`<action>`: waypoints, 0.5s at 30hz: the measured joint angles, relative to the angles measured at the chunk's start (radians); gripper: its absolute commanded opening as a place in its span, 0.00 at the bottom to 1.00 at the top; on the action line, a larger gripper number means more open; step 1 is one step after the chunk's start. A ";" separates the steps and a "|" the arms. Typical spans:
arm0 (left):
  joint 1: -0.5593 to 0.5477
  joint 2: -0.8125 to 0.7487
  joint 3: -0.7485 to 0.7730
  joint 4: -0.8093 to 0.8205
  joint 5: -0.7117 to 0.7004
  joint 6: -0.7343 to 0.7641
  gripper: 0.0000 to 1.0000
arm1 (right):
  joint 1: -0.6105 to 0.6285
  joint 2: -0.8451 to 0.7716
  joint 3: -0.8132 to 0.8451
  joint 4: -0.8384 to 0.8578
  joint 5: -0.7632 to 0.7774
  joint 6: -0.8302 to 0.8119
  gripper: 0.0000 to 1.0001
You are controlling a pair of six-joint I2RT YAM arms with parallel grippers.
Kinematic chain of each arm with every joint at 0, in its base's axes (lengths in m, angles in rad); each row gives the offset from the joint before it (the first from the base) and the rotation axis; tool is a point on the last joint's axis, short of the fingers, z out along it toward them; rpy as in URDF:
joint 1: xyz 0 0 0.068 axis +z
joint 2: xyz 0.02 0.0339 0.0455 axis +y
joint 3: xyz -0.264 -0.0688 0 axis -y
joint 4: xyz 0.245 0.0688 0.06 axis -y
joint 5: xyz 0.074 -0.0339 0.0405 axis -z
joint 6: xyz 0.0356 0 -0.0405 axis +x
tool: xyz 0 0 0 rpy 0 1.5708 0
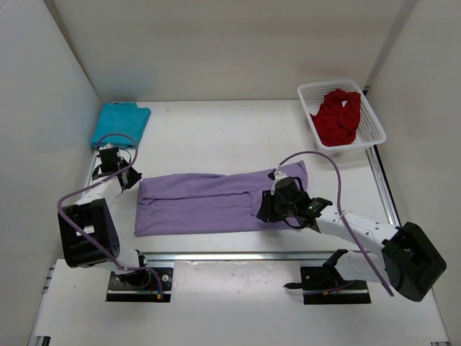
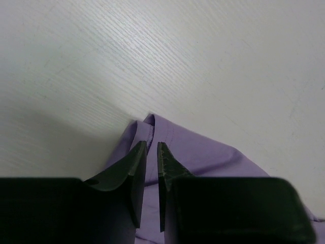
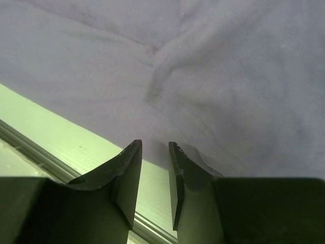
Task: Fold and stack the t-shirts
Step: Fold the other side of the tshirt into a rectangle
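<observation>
- White table top [image 1: 216, 130] was seen under everything, and the lavender t-shirt [image 1: 209, 202] was spread flat on it as a long strip running from left to right.
- Along the near edge of the lavender t-shirt a metal rail [image 1: 252, 256] was laid, just apart from the cloth.
- At the right end of the lavender t-shirt the right arm [image 1: 360, 231] was stretched in from the near side; at its left end the left arm [image 1: 90, 216] was bent forward.
- Well beyond the right end of the lavender t-shirt a white mesh basket [image 1: 372, 119] was set, and the red t-shirt [image 1: 337, 119] was crumpled inside it.
- Beyond the left end of the lavender t-shirt, apart from it, the teal t-shirt [image 1: 119, 122] was laid folded.
- At the far left corner of the lavender t-shirt the left gripper [image 2: 148, 145] was lowered. Its fingers were drawn almost together, and purple cloth was seen through the slit. Whether the cloth was pinched could not be told.
- Over the near edge of the lavender t-shirt, towards its right end, the right gripper [image 3: 155, 145] was held. Its fingers were left slightly parted with the cloth edge and the table seen between them, so nothing was grasped. The cloth edge was hidden in part under one finger.
</observation>
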 measured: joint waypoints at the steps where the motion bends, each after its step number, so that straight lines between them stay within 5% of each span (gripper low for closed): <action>1: 0.000 0.000 0.002 -0.006 -0.001 0.006 0.27 | -0.005 -0.021 -0.002 0.000 0.000 0.000 0.27; 7: -0.005 0.009 0.010 -0.023 0.000 0.035 0.30 | -0.113 -0.166 -0.062 0.038 -0.032 -0.004 0.27; 15: -0.031 0.088 0.014 -0.047 0.011 0.058 0.42 | -0.131 -0.143 -0.095 0.049 -0.065 -0.008 0.27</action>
